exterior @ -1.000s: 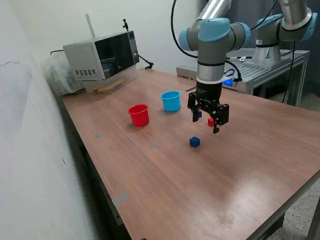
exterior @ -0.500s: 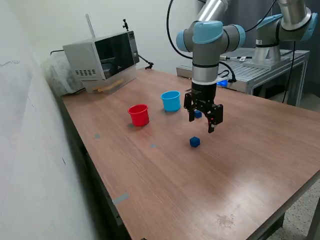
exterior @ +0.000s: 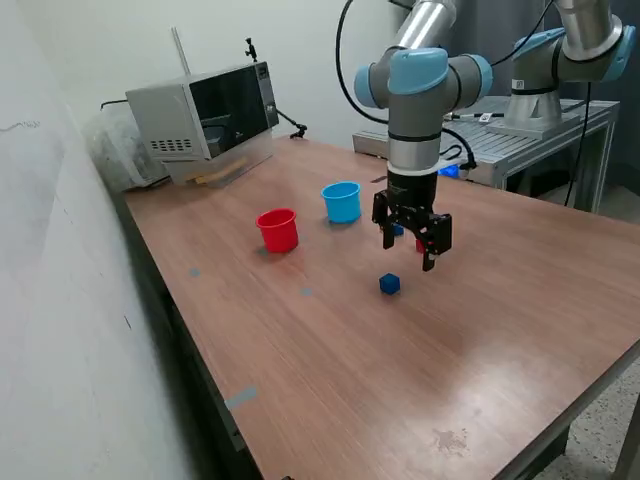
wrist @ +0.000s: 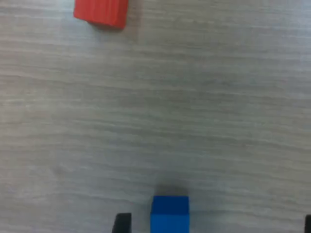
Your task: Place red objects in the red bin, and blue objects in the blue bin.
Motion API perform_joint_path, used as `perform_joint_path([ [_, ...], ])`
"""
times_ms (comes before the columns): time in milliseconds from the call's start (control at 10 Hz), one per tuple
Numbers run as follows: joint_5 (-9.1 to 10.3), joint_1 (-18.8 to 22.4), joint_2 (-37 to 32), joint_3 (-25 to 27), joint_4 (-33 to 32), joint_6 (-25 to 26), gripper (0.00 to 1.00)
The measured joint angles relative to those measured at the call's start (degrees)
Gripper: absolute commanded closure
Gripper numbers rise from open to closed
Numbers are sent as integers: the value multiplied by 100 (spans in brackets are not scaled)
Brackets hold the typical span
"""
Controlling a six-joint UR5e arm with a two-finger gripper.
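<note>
My gripper (exterior: 409, 254) hangs open a little above the table, with nothing between its fingers. In front of it, a dark blue cube (exterior: 390, 284) lies alone on the wood. Behind the fingers I glimpse another blue cube (exterior: 398, 230) and a red cube (exterior: 421, 245), both partly hidden. In the wrist view a blue cube (wrist: 169, 214) lies close beside one black fingertip (wrist: 122, 223), and a red cube (wrist: 101, 11) sits farther off. The red bin (exterior: 278, 229) and the blue bin (exterior: 342, 201) stand upright toward the exterior view's left of the gripper.
A grey microwave (exterior: 205, 120) stands at the table's far corner on the exterior view's left. A second robot arm (exterior: 560, 60) is mounted on a metal bench behind the table. Tape marks (exterior: 240, 397) dot the wooden table (exterior: 330, 380).
The gripper swung toward the exterior view's left, then came back slightly to the right. It stayed open and empty. The cubes and cups have not moved.
</note>
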Motion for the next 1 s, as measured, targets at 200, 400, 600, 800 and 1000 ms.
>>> perform_joint_path([
  [200,17,79,98,-45,-1,-91,0],
  [400,24,133,213,-134,-1,-160,0],
  [600,26,148,313,-244,0,-232,0],
  [800,27,114,375,-336,-1,-273,0],
  [1000,28,-7,409,-387,-5,-311,0],
])
